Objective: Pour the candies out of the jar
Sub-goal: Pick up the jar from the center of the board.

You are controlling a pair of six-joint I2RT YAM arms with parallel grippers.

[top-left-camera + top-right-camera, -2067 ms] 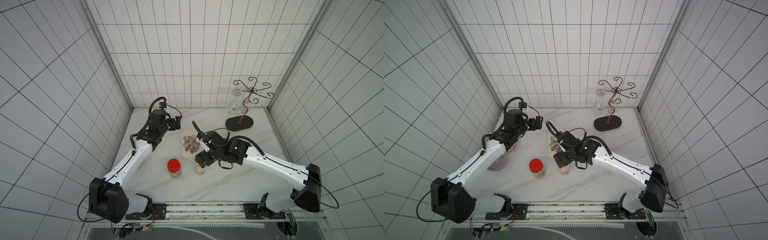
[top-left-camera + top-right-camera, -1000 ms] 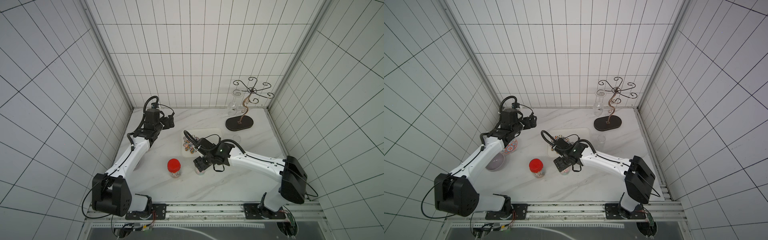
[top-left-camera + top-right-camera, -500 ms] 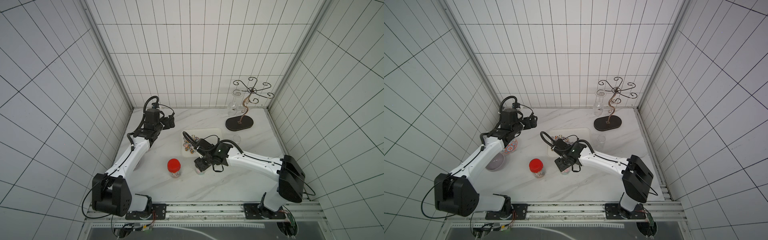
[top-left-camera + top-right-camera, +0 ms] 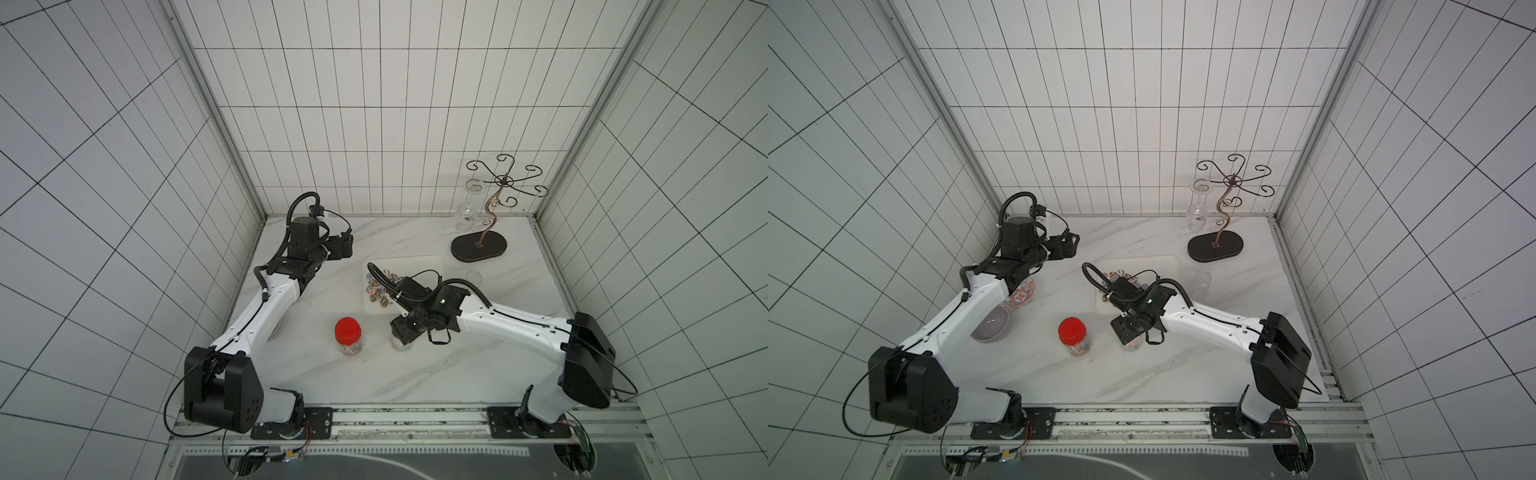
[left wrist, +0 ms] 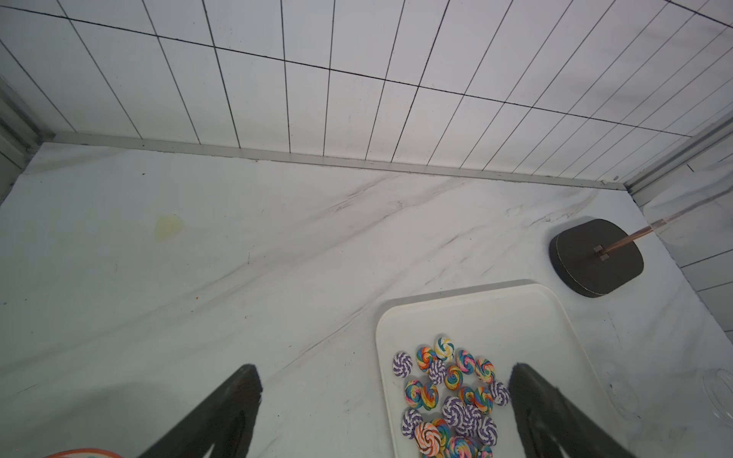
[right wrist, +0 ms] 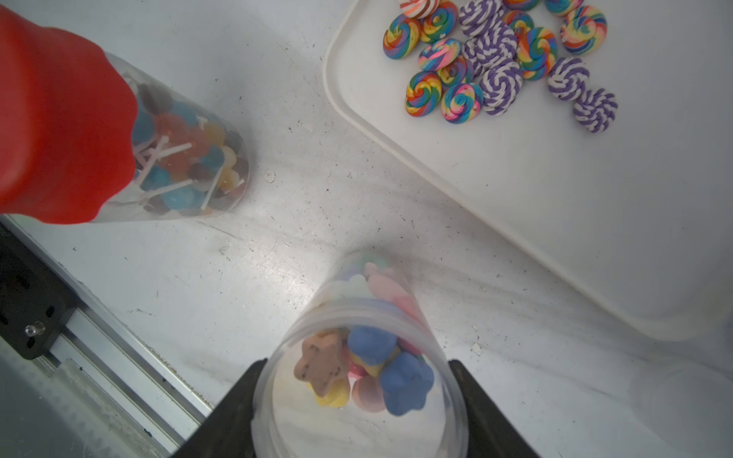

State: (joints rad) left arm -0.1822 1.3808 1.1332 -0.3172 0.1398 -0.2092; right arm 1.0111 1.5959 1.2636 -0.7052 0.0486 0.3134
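The right hand (image 6: 355, 366) is clamped on the open jar (image 6: 357, 313), one finger on each side. The jar stands on the desk (image 6: 277, 238), near the white tray (image 6: 515, 178). Pink, blue and yellow candies (image 6: 402, 382) sit inside it. The left hand (image 5: 384, 372) is wide apart and holds nothing, up over the desk.

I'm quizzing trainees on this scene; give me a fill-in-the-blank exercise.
The capped jar wears a ___ lid.
The swirl candies lie on the white ___.
The right gripper grips the pastel-candy jar, which has no ___.
The left gripper holds ___.
Missing: red, tray, lid, nothing.
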